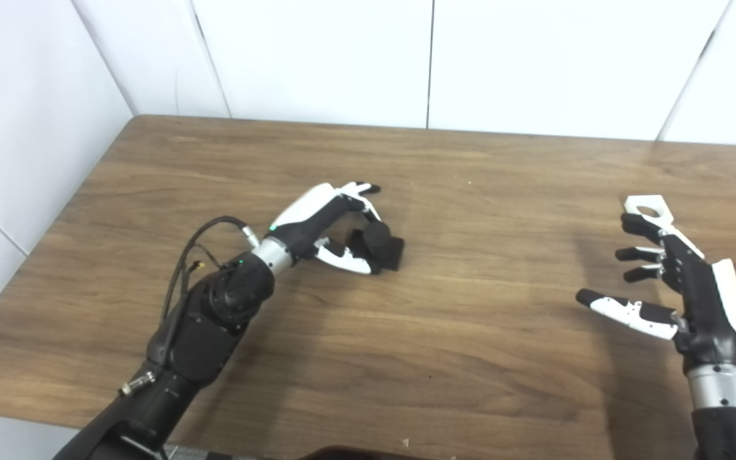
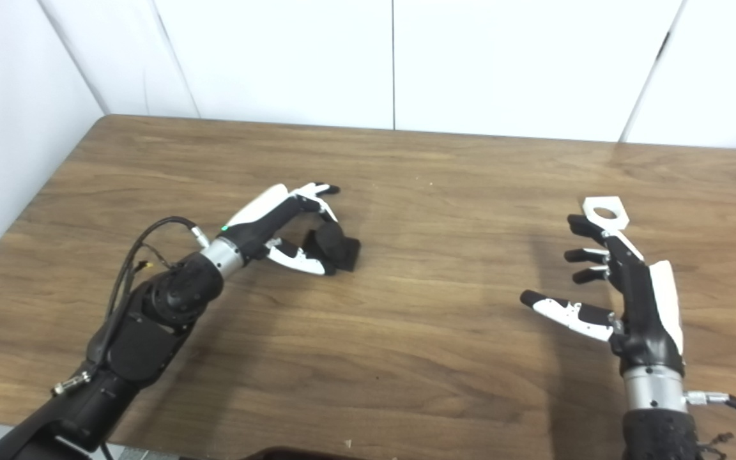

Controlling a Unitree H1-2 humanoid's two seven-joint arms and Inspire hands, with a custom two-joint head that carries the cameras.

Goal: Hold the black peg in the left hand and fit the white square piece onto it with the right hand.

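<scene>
The black peg [image 1: 386, 246] stands on the wooden table [image 1: 470, 332] left of centre, with its square base beneath it. My left hand [image 1: 333, 220] is over it, fingers above and thumb in front and low, half curled around it but not clamped. The peg rests on the table. The white square piece [image 1: 648, 208] with a round hole lies flat at the right. My right hand [image 1: 681, 287] is open just in front of it, fingers spread, fingertips pointing left. The peg [image 2: 336, 246] and the white piece [image 2: 605, 211] also show in the right eye view.
White wall panels [image 1: 432, 57] stand behind the table and along its left side. The table's near edge [image 1: 342, 441] runs along the bottom. A cable loops off my left forearm [image 1: 199, 243].
</scene>
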